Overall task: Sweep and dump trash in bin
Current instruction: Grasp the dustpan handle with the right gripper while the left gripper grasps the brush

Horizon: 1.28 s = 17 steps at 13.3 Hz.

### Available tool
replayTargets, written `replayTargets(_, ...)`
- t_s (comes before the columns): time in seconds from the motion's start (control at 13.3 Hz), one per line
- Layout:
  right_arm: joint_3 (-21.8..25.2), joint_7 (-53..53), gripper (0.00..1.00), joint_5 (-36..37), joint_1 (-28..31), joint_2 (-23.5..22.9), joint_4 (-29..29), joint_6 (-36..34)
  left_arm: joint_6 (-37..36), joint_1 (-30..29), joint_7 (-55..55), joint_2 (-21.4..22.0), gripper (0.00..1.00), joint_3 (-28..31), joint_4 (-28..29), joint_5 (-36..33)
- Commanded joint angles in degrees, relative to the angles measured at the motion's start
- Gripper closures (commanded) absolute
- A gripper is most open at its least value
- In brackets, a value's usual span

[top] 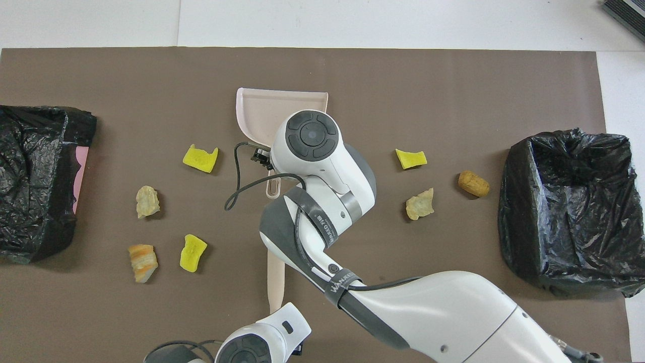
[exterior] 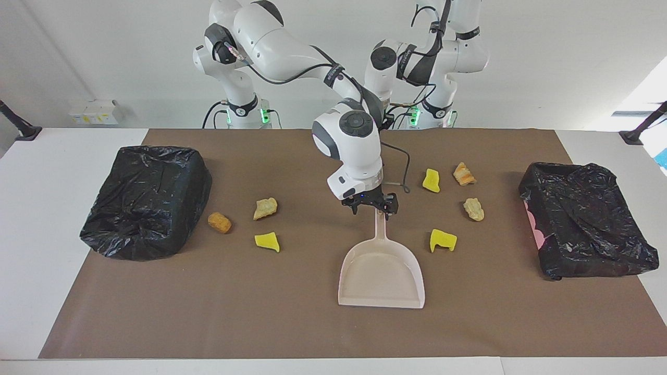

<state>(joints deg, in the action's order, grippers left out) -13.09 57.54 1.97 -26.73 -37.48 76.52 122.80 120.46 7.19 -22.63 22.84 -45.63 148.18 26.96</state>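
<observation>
The pale pink dustpan (exterior: 381,271) lies flat mid-table, its handle pointing at the robots. My right gripper (exterior: 372,207) is open and well above the pan's handle. The beige brush (top: 275,282) lies nearer the robots, in line with the pan. My left gripper (exterior: 386,122) sits at the brush's handle end, mostly hidden by the right arm. Trash is scattered on both sides: yellow sponge bits (exterior: 443,240) (exterior: 431,180) (exterior: 267,241) and tan or brown lumps (exterior: 473,209) (exterior: 463,174) (exterior: 265,208) (exterior: 219,222).
Two bins lined with black bags stand at the table's ends, one (exterior: 146,200) at the right arm's end and one (exterior: 583,219) at the left arm's end. A brown mat (exterior: 208,312) covers the table. The right arm's cable (top: 237,191) loops beside the pan's handle.
</observation>
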Motion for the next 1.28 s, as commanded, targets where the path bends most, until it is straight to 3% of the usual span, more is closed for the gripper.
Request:
replayTargets(0.0,-0.18,1.43,0.00,2.06,-0.34,-2.16,-1.55,1.03,0.65,0.54,0.04,-0.70,0.86,0.19,0.27,0.99)
replayTargets(0.15,-0.18,1.17,0.02,3.56,-1.39,-2.77,-1.02,1.12,0.48,0.19,0.04,-0.87,1.00,0.28,-0.25,0.99)
replayTargets(0.38,-0.18,1.08,0.12,4.35,-1.40,-2.86,-0.93,1.03,-5.03,0.28,1.18,0.18,1.00,1.33,-2.62,0.73)
replayTargets(0.53,-0.27,0.90,0.26,6.11,-1.49,-2.95,-0.67,0.86,-12.24,0.45,1.27,3.24,1.00,5.70,-2.89,0.20)
replayTargets(0.75,-0.18,0.38,0.26,6.90,-1.40,-3.39,-1.19,0.86,-19.54,-0.07,2.68,8.78,1.00,11.09,-3.07,-4.43)
replayTargets(1.05,-0.18,-2.52,0.29,10.06,-1.40,-3.39,-1.19,0.33,-22.11,-3.94,0.84,9.76,1.00,16.35,-3.07,-12.35)
replayTargets(1.2,-0.27,-3.49,0.31,11.03,-1.48,-3.30,-1.19,0.07,-24.04,-3.94,-5.82,9.85,1.00,21.09,-3.07,-17.26)
